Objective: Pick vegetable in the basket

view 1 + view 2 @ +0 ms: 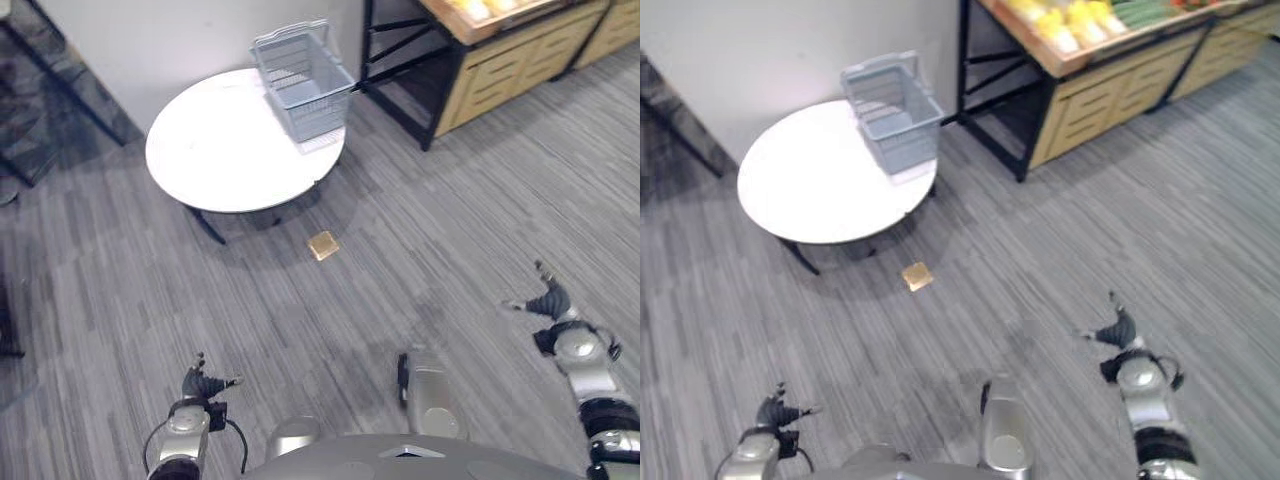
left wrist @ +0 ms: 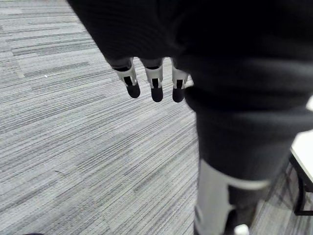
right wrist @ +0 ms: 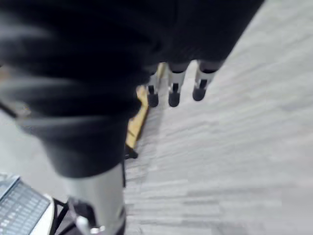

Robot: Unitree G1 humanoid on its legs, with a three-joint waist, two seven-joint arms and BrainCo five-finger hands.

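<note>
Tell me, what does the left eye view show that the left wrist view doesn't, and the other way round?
The left eye view adds the grey wire basket, which looks empty and stands at the table's edge, the wooden produce stand, a small tan square on the floor, and the right hand, open. The left wrist view adds a close look at the left hand: its fingers hang straight and hold nothing. Both share that hand, the round white table and the grey striped carpet.
</note>
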